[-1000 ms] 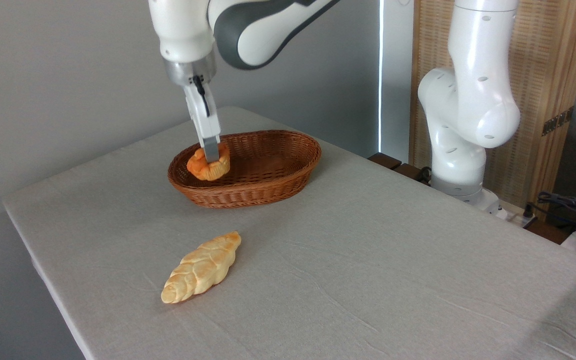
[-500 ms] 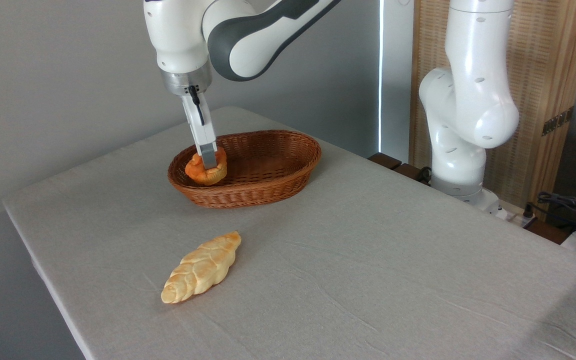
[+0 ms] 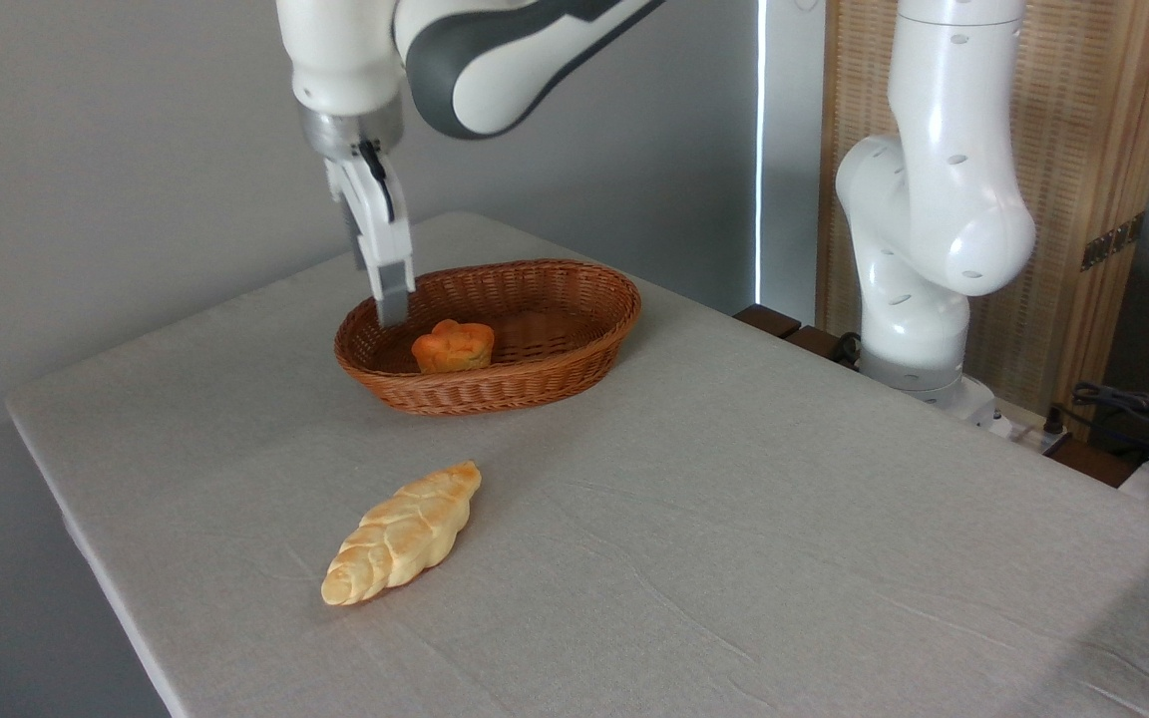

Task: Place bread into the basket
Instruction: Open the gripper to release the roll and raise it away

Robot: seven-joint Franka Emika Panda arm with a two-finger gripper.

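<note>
Pincer (image 3: pixel 392 311) lifted away, bread (image 3: pixel 452 346) dropped into basket (image 3: pixel 555 374)

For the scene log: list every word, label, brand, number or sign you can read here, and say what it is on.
None can be read.
The robot arm: no legible brand or number on its white shell.
The gripper, orange bread, basket, braided loaf and table: no text or labels.
The wooden panel has a small dark fitting; too small to tell whether it carries any text.
</note>
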